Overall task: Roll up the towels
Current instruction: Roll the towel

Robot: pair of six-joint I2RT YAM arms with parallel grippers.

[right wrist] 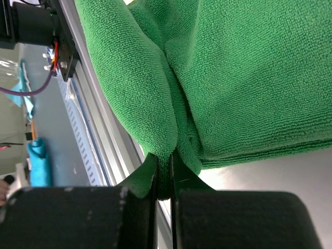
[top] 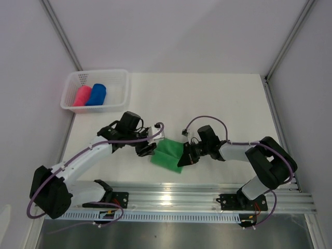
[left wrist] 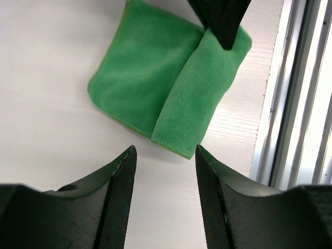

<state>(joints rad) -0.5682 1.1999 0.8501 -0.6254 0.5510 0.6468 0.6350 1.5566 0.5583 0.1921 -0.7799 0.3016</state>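
Note:
The green towel (top: 167, 154) lies on the table near the front rail, with one edge folded over onto itself (left wrist: 199, 98). My right gripper (top: 184, 158) is shut on that folded edge (right wrist: 155, 119) at the towel's right side. My left gripper (top: 149, 149) is open and empty just left of the towel; in the left wrist view its fingertips (left wrist: 164, 155) sit just short of the fold's near corner. The pink-red towel (top: 82, 96) and the royal blue towel (top: 97, 94) lie rolled side by side in the basket.
A white mesh basket (top: 118, 84) stands at the back left of the table. An aluminium rail (top: 207, 196) runs along the near edge, close to the green towel. Grey walls enclose the table on both sides.

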